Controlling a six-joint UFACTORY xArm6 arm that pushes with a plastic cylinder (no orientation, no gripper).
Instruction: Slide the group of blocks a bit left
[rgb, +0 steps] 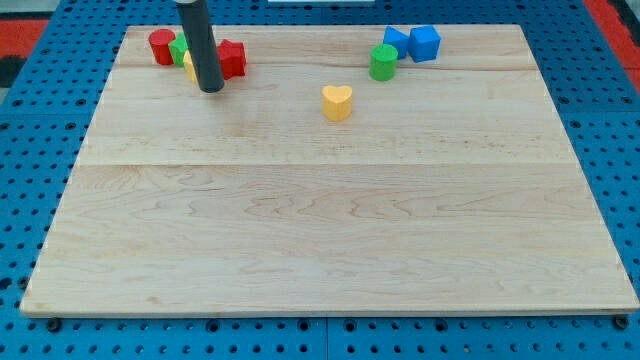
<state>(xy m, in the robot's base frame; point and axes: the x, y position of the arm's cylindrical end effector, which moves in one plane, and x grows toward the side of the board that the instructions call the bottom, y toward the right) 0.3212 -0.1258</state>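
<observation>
1. Our arm carries no gripper, just a dark rod, nothing to open or close; my tip (211, 89) sits on the wooden board (330, 230) near the view's top left.
2. Target group, in our judgement: the cluster at the view's top left, made up of a red cylinder (161, 46), a green block (178, 51) (shape partly hidden), a yellow block (189, 65) (mostly hidden behind the rod) and a red block (232, 59) (star-shaped).
3. These four look packed together, touching or nearly so; exact contacts can't be told because the rod covers the middle.
4. My tip is just below the cluster, in front of the yellow block, between the green block and the red block in the view. Contact with any block: cannot tell.
5. Other blocks: yellow heart (337, 102) near top centre, alone; green cylinder (383, 62), a blue block (396, 41) and a blue cube (425, 43) grouped at the view's top right, well apart from my tip.
6. Progress, as judged: the cluster is already close to the board's left edge, so little room is left. Whether the push is finished can't be read from one frame.
7. Left to do, if anything: a short leftward nudge from the cluster's right side, which my tip is not yet on.
</observation>
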